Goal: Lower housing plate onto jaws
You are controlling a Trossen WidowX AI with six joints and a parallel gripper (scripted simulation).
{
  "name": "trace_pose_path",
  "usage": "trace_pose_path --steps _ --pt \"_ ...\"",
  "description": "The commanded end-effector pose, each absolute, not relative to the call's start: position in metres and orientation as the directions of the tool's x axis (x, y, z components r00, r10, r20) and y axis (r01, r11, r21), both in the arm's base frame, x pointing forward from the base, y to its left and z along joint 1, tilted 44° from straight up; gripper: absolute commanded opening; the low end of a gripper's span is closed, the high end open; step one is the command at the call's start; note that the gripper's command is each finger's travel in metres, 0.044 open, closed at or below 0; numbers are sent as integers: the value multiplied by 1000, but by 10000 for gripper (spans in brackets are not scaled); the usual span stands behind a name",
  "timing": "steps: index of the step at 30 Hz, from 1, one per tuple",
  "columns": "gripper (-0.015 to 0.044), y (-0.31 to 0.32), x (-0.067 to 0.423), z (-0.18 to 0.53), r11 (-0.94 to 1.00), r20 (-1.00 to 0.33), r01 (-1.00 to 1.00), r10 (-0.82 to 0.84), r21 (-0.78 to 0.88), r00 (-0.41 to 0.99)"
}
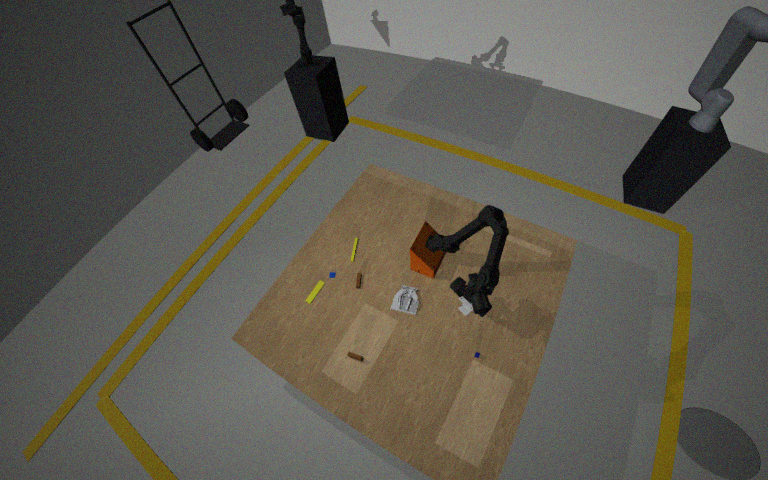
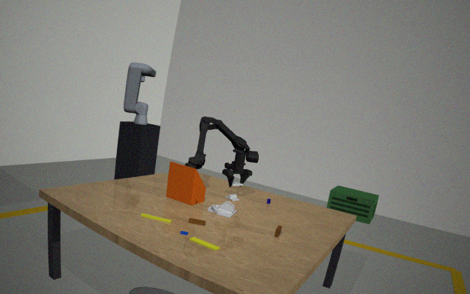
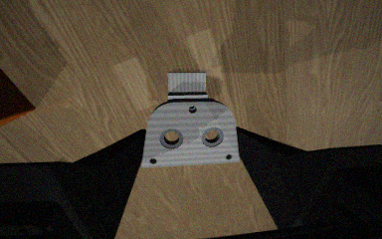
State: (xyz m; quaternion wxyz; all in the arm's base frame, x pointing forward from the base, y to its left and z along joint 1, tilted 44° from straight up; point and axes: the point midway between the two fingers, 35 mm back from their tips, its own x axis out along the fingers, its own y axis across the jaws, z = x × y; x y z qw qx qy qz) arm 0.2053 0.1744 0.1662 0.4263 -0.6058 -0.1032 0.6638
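The housing plate [image 3: 191,154] [image 2: 237,184] is a light grey plate with a rounded edge, two large holes and several small ones. My gripper [image 3: 190,132] [image 2: 236,183] is shut on its two side edges and holds it roughly level in the air. A small white stepped block [image 3: 187,84] [image 2: 232,197] stands on the table under and beside the plate. The white base with the two jaws [image 1: 405,300] [image 2: 223,209] sits on the table, away from my gripper and in front of the orange block. Its pins and stubs are too small to make out. In the top view my hand mostly covers the plate.
The orange wedge-shaped block [image 1: 425,252] [image 2: 185,184] [image 3: 0,95] stands beside the arm's base. Two yellow bars [image 1: 315,292] [image 2: 156,218], two brown pieces [image 1: 355,356] [image 2: 196,221] and two small blue pieces [image 1: 477,355] [image 2: 183,233] lie on the wooden table [image 1: 293,333] [image 2: 121,211].
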Motion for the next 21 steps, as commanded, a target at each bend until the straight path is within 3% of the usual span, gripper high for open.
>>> trace_pose_path --steps 1,21 --pt "351 173 204 171 -612 -710 -433 697 -661 100" --pt "351 145 230 140 -450 -744 -737 659 -504 106"
